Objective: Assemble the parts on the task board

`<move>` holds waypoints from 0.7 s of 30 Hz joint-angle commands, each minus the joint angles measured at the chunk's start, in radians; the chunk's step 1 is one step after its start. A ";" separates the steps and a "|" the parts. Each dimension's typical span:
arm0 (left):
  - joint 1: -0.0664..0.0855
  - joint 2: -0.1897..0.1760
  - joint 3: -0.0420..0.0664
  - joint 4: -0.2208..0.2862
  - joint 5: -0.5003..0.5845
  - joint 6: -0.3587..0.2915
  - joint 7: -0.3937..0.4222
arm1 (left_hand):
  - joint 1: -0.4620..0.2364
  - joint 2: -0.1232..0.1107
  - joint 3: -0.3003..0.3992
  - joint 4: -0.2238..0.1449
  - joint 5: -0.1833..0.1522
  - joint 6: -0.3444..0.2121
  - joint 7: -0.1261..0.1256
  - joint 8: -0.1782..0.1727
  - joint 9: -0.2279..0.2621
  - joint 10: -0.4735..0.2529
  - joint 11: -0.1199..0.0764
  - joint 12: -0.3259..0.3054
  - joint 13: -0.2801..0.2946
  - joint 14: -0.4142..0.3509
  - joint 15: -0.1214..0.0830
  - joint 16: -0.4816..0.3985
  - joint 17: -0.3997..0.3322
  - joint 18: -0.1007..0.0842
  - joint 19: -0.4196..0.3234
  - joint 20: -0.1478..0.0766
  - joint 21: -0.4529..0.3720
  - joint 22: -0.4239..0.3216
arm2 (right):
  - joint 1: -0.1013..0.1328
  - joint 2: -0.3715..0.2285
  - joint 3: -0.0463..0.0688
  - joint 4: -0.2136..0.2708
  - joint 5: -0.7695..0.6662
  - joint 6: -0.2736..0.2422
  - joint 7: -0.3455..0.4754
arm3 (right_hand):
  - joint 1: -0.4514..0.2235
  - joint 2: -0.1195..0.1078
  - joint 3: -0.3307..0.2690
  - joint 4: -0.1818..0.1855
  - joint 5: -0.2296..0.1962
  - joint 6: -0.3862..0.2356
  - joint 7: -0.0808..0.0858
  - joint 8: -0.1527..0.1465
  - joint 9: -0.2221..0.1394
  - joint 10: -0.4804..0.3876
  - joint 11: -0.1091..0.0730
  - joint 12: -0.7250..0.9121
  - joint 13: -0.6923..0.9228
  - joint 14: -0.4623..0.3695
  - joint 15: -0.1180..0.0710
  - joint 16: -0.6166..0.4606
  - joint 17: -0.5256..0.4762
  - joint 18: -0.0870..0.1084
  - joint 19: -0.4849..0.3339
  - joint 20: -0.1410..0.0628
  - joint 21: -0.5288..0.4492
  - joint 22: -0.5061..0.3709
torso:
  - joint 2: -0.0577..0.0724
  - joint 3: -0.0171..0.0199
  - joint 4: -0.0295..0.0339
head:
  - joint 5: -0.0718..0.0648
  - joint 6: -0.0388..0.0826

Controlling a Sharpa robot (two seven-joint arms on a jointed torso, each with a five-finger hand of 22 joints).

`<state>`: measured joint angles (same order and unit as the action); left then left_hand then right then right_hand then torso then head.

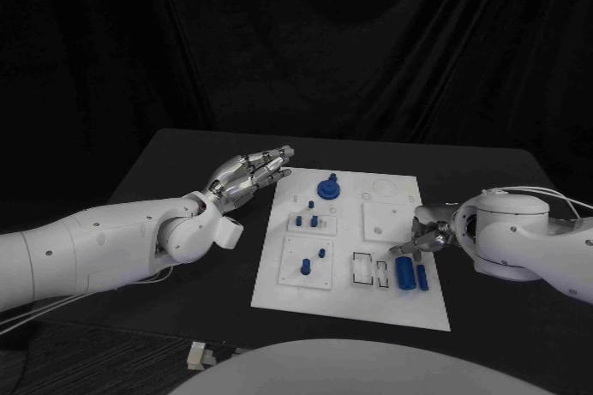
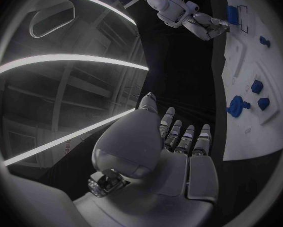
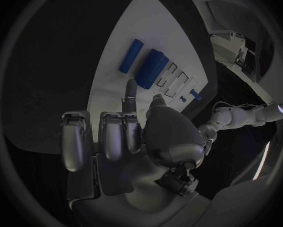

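White arms (image 1: 99,245) — silver hands (image 1: 249,174).

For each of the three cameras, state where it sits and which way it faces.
Head view: on the robot's head, looking down at the white task board; left hand and right hand show.
Left wrist view: behind the left hand, facing the board.
Right wrist view: behind the right hand, facing two blue cylinder parts.
All share the board.

Matt white plastic task board (image 1: 393,208), smooth blue plastic parts (image 1: 330,188), matt black table (image 1: 173,168), glossy metallic fingers (image 1: 262,165).
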<state>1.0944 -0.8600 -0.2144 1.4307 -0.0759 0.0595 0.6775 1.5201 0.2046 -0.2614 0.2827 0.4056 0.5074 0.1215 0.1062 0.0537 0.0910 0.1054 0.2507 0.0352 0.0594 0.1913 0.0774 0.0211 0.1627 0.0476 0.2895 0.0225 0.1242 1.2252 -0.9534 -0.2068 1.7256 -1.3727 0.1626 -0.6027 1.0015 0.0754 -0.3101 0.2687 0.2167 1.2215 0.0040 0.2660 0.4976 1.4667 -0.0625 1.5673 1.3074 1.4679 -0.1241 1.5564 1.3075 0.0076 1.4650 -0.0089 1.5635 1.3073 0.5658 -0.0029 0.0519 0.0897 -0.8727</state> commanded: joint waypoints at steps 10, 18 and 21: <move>-0.002 0.003 0.001 0.001 0.001 0.018 0.025 | 0.013 -0.002 0.005 0.000 0.007 -0.001 0.008 0.001 -0.001 -0.002 0.008 0.006 0.002 0.001 0.006 0.008 0.001 0.007 0.001 0.005 0.007 0.000 | -0.011 0.007 0.000 -0.008 -0.014 0.031 -0.022 | 0.016 -0.003 -0.002 -0.003 0.023 -0.005 -0.001 -0.006 0.008 0.104 0.000 0.003 0.263 0.095 -0.006 -0.002 0.220 -0.003 0.096 -0.007 -0.009 0.257 | 0.000 -0.0004 0.0005 | -0.001 0.000; -0.002 0.004 0.001 0.001 0.001 0.021 0.022 | 0.014 -0.002 0.005 -0.001 0.007 -0.002 0.008 0.001 -0.001 -0.002 0.008 0.005 0.002 0.001 0.007 0.008 0.001 0.007 0.002 0.005 0.007 0.001 | -0.018 0.011 0.000 -0.011 -0.014 0.033 -0.022 | 0.010 -0.009 -0.011 0.008 0.024 -0.007 -0.001 -0.009 0.016 0.104 -0.001 0.003 0.263 0.093 -0.007 -0.006 0.209 -0.001 0.093 -0.007 -0.015 0.254 | -0.001 -0.0004 0.0006 | -0.003 0.000; -0.002 0.004 0.001 0.001 0.001 0.022 0.020 | 0.014 -0.002 0.005 -0.001 0.007 -0.002 0.008 0.001 -0.001 -0.002 0.008 0.005 0.002 0.001 0.007 0.008 0.001 0.007 0.002 0.005 0.007 0.001 | -0.020 0.013 0.000 -0.014 -0.014 0.036 -0.022 | 0.003 -0.013 -0.016 0.016 0.008 -0.006 -0.002 -0.009 0.023 0.104 -0.002 0.003 0.263 0.092 -0.007 -0.008 0.204 0.000 0.092 -0.007 -0.017 0.253 | -0.001 -0.0007 0.0005 | -0.003 0.000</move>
<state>1.0938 -0.8582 -0.2144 1.4302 -0.0759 0.0678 0.6776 1.5239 0.2008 -0.2615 0.2827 0.4094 0.5074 0.1215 0.1062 0.0537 0.0910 0.1054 0.2507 0.0359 0.0594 0.1913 0.0811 0.0209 0.1626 0.0476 0.2895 0.0225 0.1240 1.2084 -0.9405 -0.2068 1.7134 -1.3786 0.1838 -0.6062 1.0100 0.0737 -0.3216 0.2804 0.2302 1.2215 0.0040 0.2621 0.5191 1.4667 -0.0625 1.5673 1.3081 1.4678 -0.1241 1.5524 1.3074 0.0076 1.4650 -0.0088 1.5502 1.3079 0.5654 -0.0032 0.0523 0.0873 -0.8727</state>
